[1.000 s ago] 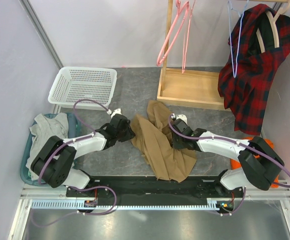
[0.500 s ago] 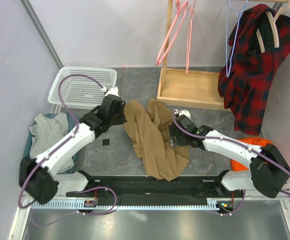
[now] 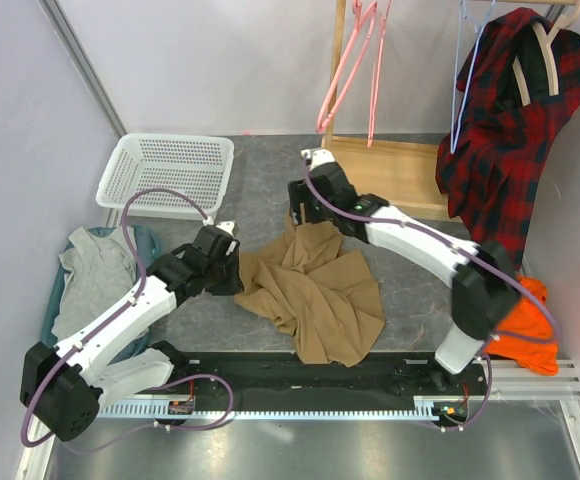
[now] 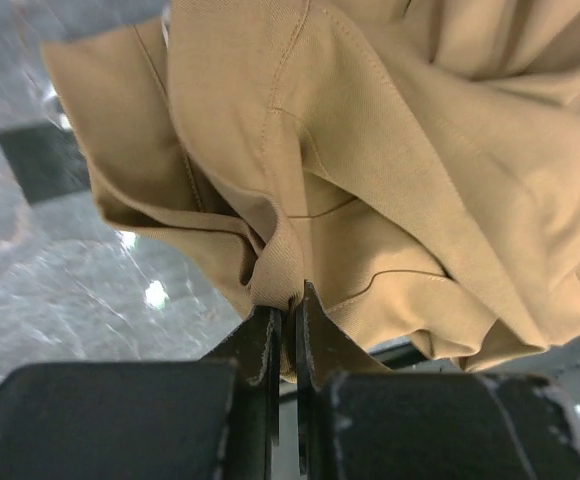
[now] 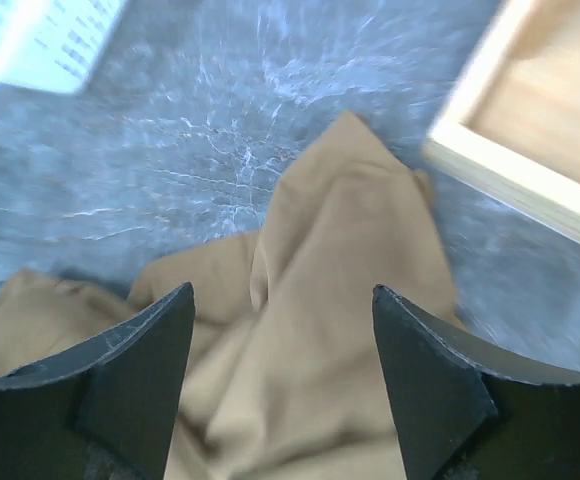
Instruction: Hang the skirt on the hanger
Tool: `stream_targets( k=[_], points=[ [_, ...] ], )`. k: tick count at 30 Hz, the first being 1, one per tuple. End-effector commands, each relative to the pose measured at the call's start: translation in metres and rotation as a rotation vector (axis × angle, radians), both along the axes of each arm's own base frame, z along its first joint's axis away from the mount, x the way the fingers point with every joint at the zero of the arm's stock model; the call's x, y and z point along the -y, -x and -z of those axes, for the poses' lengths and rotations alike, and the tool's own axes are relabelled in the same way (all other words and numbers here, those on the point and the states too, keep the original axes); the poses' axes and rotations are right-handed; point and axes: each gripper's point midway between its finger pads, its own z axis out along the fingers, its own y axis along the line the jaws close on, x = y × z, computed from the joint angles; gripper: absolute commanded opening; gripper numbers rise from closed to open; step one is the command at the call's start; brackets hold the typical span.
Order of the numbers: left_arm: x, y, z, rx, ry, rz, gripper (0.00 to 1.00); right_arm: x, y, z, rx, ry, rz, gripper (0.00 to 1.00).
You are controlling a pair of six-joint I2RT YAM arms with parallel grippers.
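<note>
- At the far left, a crumpled grey garment (image 3: 92, 268) fills a blue bin (image 3: 50, 315) and covers all but its rim.
- Behind it, a white perforated plastic basket (image 3: 170, 172) stands on the grey marbled counter (image 3: 260, 180), its mesh floor showing.
- The left gripper (image 4: 288, 325) is closed on a fold of the tan-brown cloth skirt (image 3: 315, 290). From above, its tips are hidden under the wrist.
- The skirt lies crumpled on the counter between the two arms, well apart from the thin pink hanger (image 3: 348, 70).
- The right gripper (image 5: 282, 380) stands open over the skirt's far tip with nothing between its fingers. It does not touch the cloth.
- The pink hanger hangs above a pale wooden tray base (image 3: 385, 180), and its hook is cut off by the top edge.
- A red-black plaid shirt (image 3: 495, 140) drapes a thick pale wooden hanger (image 3: 548, 45), hiding most of it.
- An orange object (image 3: 530, 335) is half hidden behind the right arm.
</note>
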Motion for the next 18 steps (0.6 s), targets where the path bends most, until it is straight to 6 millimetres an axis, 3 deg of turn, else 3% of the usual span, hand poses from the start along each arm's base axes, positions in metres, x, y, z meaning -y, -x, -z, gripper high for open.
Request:
stream_targets(
  k=[1,3,4,6,13,18],
  points=[
    [0.014,0.020,0.006,-0.084,0.092,0.018,0.02,-0.034,-0.029,0.046,-0.063,0.044,-0.086,0.78],
    [0.015,0.022,0.007,-0.087,0.096,0.026,0.02,-0.047,-0.034,0.054,-0.086,0.043,-0.130,0.77],
    [0.016,0.023,0.007,-0.089,0.100,0.027,0.02,-0.053,-0.033,0.073,-0.117,0.061,-0.162,0.74],
    [0.019,0.023,0.003,-0.086,0.118,0.037,0.02,-0.067,-0.026,0.079,-0.146,0.027,-0.245,0.72],
    [0.029,0.031,0.003,-0.111,0.174,0.074,0.02,-0.115,0.015,0.038,-0.069,-0.159,-0.572,0.74],
    [0.031,0.030,0.000,-0.092,0.177,0.093,0.02,-0.132,0.056,0.050,-0.142,-0.180,-0.785,0.74]
  ],
)
